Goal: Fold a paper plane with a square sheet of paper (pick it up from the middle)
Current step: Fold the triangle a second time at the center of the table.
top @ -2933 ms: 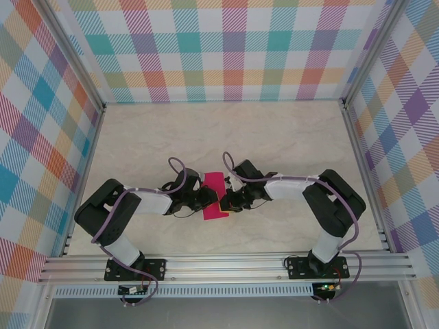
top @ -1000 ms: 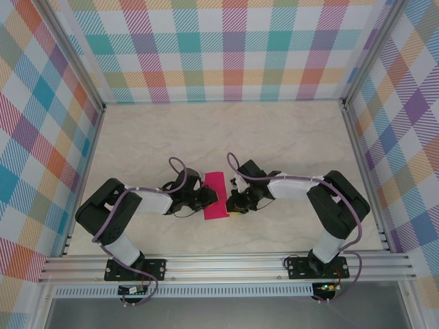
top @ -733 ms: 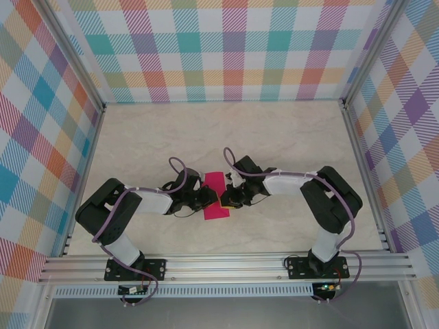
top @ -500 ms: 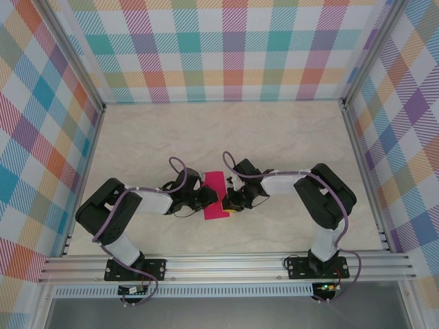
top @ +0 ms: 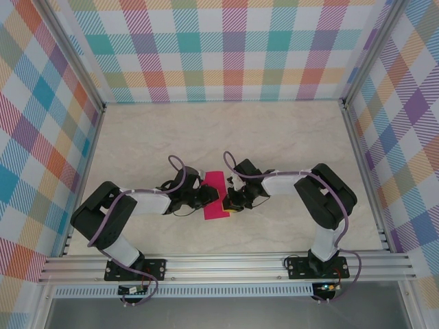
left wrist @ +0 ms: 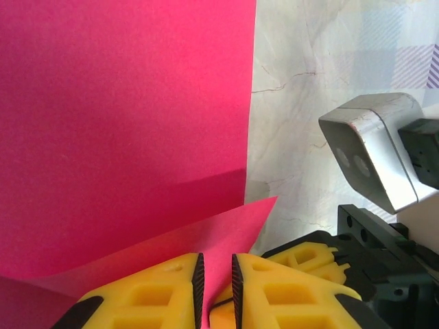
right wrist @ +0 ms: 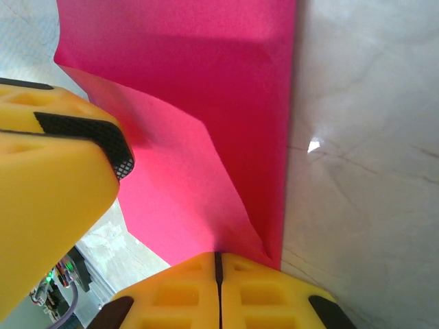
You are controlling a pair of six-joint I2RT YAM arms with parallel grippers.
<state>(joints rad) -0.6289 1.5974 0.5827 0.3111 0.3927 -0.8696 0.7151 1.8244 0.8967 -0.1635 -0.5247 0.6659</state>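
**Arm pose.** The left arm (top: 120, 216) runs from its base out toward the bench's left edge, bends at the elbow, and lays its forearm low across the bench (top: 288, 137) toward the middle. The right arm (top: 322, 205) mirrors it. The left gripper (top: 206, 197) and right gripper (top: 232, 202) face each other across the paper, close together.

**Finger state.**
- Left gripper (left wrist: 215, 264): the yellow fingers (left wrist: 158, 288) stand a narrow slit apart, with a raised paper layer in the slit. Whether the pads press on it cannot be told.
- Right gripper (right wrist: 217, 264): the fingers (right wrist: 178, 288) are closed flush, seam to seam, pinching the low corner of the raised paper layer.

**Task item.** The square sheet of paper (top: 217, 205) is magenta-pink and folded. From above it reads as a narrow strip with its long side running from the near edge toward the far edge, slightly tilted. It sits about midway between the bench's left and right edges, nearer the near edge. In the left wrist view one layer (left wrist: 123, 103) lies flat on the bench, and a second layer rises from it as a slanted flap.

**Surroundings.** Checked walls (top: 233, 48) enclose the bench on three sides. In the left wrist view the right arm's grey camera housing (left wrist: 374, 157) stands just beyond the paper's edge.
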